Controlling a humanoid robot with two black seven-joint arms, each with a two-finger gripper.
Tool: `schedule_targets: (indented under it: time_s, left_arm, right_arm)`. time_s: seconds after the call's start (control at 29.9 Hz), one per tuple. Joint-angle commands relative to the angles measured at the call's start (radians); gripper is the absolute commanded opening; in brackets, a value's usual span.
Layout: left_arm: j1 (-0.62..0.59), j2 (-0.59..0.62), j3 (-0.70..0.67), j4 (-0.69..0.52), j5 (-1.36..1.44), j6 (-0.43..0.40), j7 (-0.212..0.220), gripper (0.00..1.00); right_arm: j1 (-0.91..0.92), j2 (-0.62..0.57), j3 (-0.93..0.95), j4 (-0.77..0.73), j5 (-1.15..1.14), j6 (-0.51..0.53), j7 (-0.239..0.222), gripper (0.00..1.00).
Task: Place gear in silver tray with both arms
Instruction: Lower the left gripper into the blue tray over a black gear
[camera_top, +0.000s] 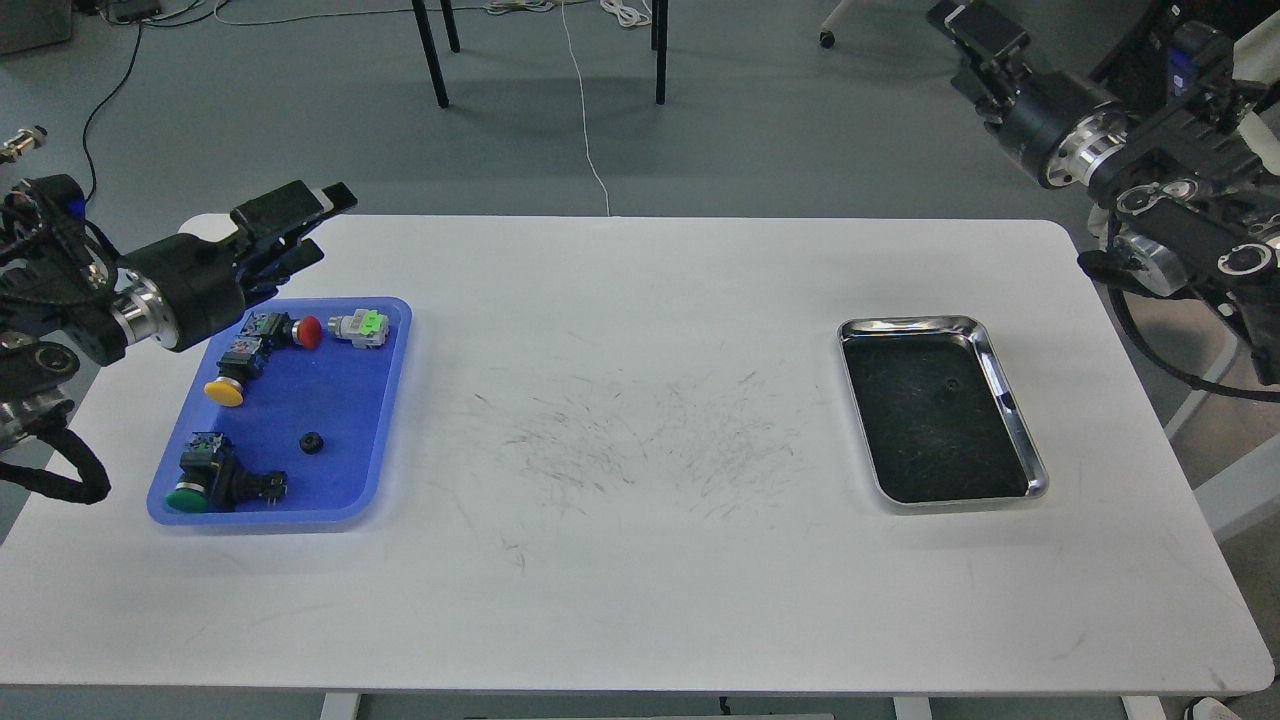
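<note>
A small black gear (311, 441) lies on the floor of the blue tray (340, 470). Another small black gear (948, 383) rests in the silver tray (1010, 405) at the right side of the table. My left gripper (312, 222) hovers over the blue tray's back left corner, pointing right, its two fingers apart with nothing between them. My right gripper (968, 22) is raised high at the top right, beyond the table's far edge and well clear of the silver tray. It points away from the table, its fingers apart.
The blue tray also holds several push-button switches: red (308, 332), yellow (225, 392), green (187, 497) and one with a bright green block (362, 327). Scuff marks cover the white table (640, 560). Chair legs and cables stand behind the table.
</note>
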Motion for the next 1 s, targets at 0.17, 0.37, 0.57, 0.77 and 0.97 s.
schedule_targets:
  time_s: [0.17, 0.37, 0.57, 0.77, 0.97]
  left_arm:
    - [-0.002, -0.047, 0.067, 0.051, 0.315, 0.032, 0.000, 0.99]
    - [0.001, -0.052, 0.128, 0.058, 0.472, 0.124, 0.000, 0.99]
    - [0.049, -0.052, 0.211, 0.152, 0.585, 0.236, 0.000, 0.99]
    - [0.130, -0.067, 0.206, 0.275, 0.593, 0.262, 0.000, 0.97]
    - [0.167, -0.090, 0.211, 0.341, 0.604, 0.265, 0.000, 0.85]
  right_arm:
    - [-0.061, 0.031, 0.128, -0.002, 0.018, -0.034, 0.000, 0.94]
    - [-0.063, 0.057, 0.131, -0.003, 0.018, -0.060, 0.000, 0.94]
    - [-0.071, 0.071, 0.131, -0.003, 0.018, -0.077, 0.000, 0.94]
    - [-0.071, 0.082, 0.131, -0.008, 0.018, -0.077, 0.000, 0.94]
    - [-0.075, 0.089, 0.128, -0.012, 0.016, -0.079, 0.000, 0.94]
